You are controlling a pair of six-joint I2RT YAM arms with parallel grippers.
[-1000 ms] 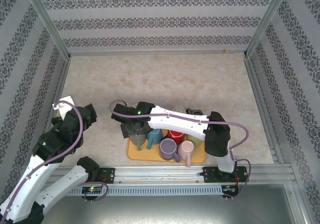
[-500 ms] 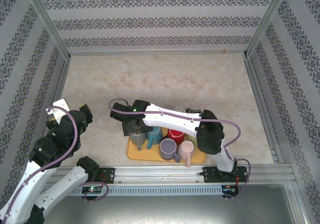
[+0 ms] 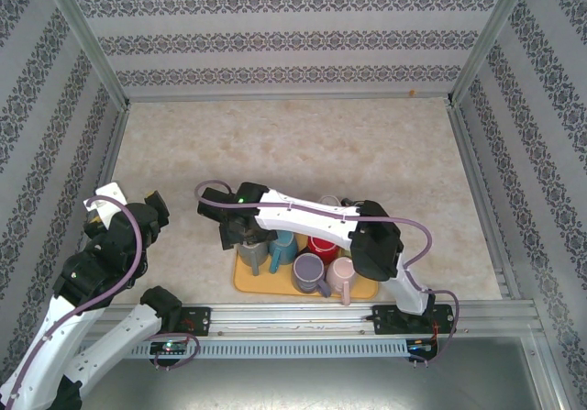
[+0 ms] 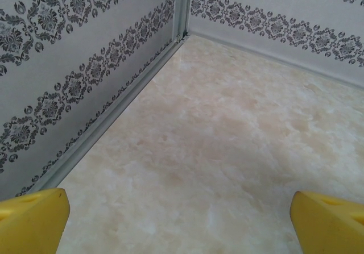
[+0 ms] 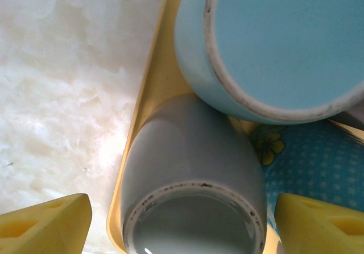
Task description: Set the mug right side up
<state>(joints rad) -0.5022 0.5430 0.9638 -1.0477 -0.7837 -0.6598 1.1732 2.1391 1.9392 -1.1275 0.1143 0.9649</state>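
Top cam: R arm (image 3: 312,217) stretches from its base at the bench's near edge across a yellow tray (image 3: 266,286) that lies by that edge, about mid-width. The R gripper (image 3: 240,236) is poised over the grey mug (image 3: 252,256) at the tray's left end. Others on the tray: light-blue mug (image 3: 284,248) and red mug (image 3: 323,247) in the back row, purple mug (image 3: 307,270) and pink mug (image 3: 342,271) by the tray's near edge. L arm (image 3: 101,272) is folded back at the bench's near-left corner, w/ the L gripper (image 3: 152,210) well apart from the tray, over bare bench (image 3: 303,144). L wrist cam: L gripper (image 4: 182,223) released, yellow fingertips (image 4: 34,220) spread wide at the frame's lower corners, nothing btwn them but marbled bench top (image 4: 227,146). A patterned wall (image 4: 79,66) and metal corner post (image 4: 182,9) stand beyond. R wrist cam: grey mug (image 5: 190,152) stands base-up against the tray's left rim (image 5: 149,100), its rough foot ring facing the lens. R gripper (image 5: 182,228) is released. Its fingertips (image 5: 45,225) straddle the mug, one over the bench outside the rim, the other on the tray side. A clear gap shows on the outer side, so no grip. Light-blue mug (image 5: 273,44), also base-up, sits just beside the grey one; can't tell if they touch. A blue dotted surface (image 5: 307,163) w/ a flower print lies next to both; can't tell what it is.
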